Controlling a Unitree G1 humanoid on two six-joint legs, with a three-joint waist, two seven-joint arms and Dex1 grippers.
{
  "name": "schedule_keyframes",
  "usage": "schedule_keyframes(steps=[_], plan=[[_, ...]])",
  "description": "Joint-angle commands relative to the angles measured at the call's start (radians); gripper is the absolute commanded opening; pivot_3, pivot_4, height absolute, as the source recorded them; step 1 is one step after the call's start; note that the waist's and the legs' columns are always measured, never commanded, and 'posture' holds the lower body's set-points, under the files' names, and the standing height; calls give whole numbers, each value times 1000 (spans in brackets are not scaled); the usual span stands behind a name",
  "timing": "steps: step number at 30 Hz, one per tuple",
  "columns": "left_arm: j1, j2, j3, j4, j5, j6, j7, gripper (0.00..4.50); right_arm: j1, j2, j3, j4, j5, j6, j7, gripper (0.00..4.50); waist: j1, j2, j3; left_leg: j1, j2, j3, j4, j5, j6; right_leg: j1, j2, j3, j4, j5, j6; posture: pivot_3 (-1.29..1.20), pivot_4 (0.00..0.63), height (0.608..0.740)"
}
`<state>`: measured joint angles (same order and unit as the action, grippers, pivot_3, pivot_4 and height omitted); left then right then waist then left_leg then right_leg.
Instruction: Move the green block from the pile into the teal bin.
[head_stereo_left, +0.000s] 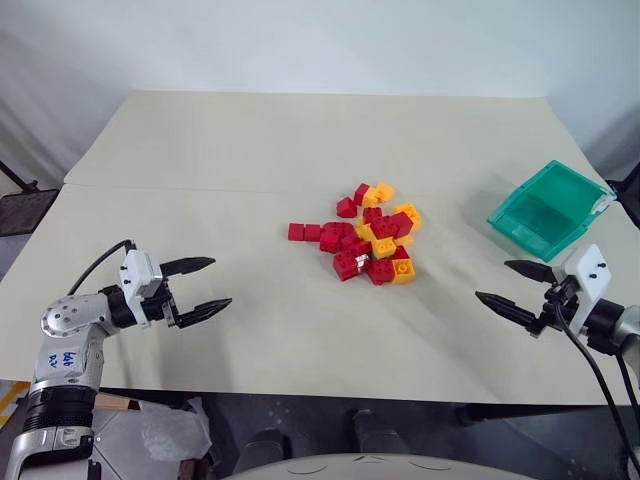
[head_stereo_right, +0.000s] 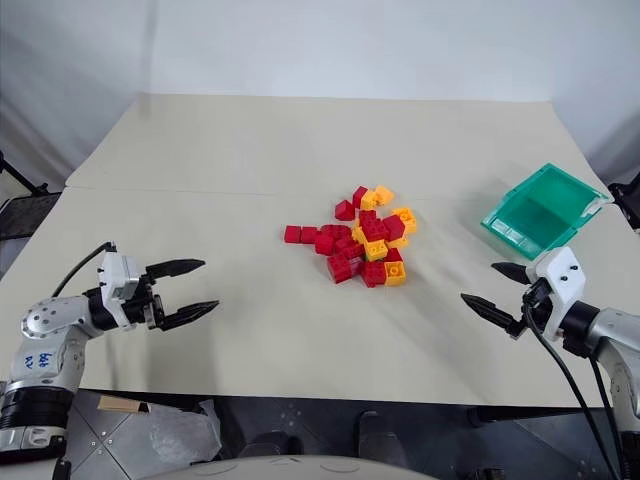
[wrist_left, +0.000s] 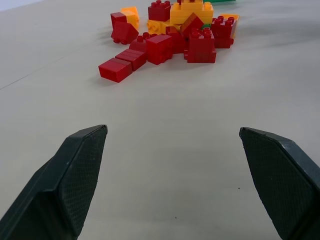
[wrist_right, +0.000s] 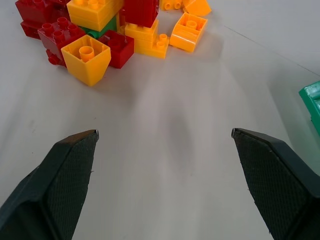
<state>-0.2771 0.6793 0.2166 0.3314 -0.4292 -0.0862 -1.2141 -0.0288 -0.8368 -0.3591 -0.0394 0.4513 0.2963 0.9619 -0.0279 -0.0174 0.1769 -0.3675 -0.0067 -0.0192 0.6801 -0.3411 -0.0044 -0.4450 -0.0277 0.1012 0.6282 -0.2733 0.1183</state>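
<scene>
Both grippers wide apart, holding nothing.
Green block (wrist_right: 102, 27) sits buried in the pile (head_stereo_left: 368, 234); left gripper (head_stereo_left: 203, 286) and right gripper (head_stereo_left: 512, 289) flank the pile, teal bin (head_stereo_left: 549, 209) to its right.

A beige table (head_stereo_left: 250, 330) (two joined tops, seemingly) against grey backdrop (head_stereo_left: 300, 40).

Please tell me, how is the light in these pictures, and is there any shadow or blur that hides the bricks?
In the left eye view the light is soft and even; the pile casts only faint shadows on the table. In the right wrist view the near fingers look soft, and the green block sits mostly hidden among other bricks. In the left wrist view the bricks are clear.
</scene>
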Motion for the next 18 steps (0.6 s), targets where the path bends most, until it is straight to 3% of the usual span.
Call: schedule_keyframes(steps=[1, 15, 18], plan=[[-37, -1, 19, 13, -16, -8, 3, 4500, -9, 3, -28, -37, 17, 0, -14, 4468, 0, 0, 0, 0, 0, 0, 0, 0, 0, 0, 0, 0, 0, 0, 0, 0, 150, 740], [-51, -10, -3, -43, -3, 74, 63, 4500, -26, 22, -8, -124, -15, 43, -128, 4468, 0, 0, 0, 0, 0, 0, 0, 0, 0, 0, 0, 0, 0, 0, 0, 0, 150, 740], [-55, -10, -14, -51, 7, 83, 72, 4500, -21, 32, 0, -191, -16, 60, -158, 3557, 0, 1, -1, 0, 0, 0, 0, 0, 0, 0, 0, 0, 0, 0, 0, 0, 150, 740]])
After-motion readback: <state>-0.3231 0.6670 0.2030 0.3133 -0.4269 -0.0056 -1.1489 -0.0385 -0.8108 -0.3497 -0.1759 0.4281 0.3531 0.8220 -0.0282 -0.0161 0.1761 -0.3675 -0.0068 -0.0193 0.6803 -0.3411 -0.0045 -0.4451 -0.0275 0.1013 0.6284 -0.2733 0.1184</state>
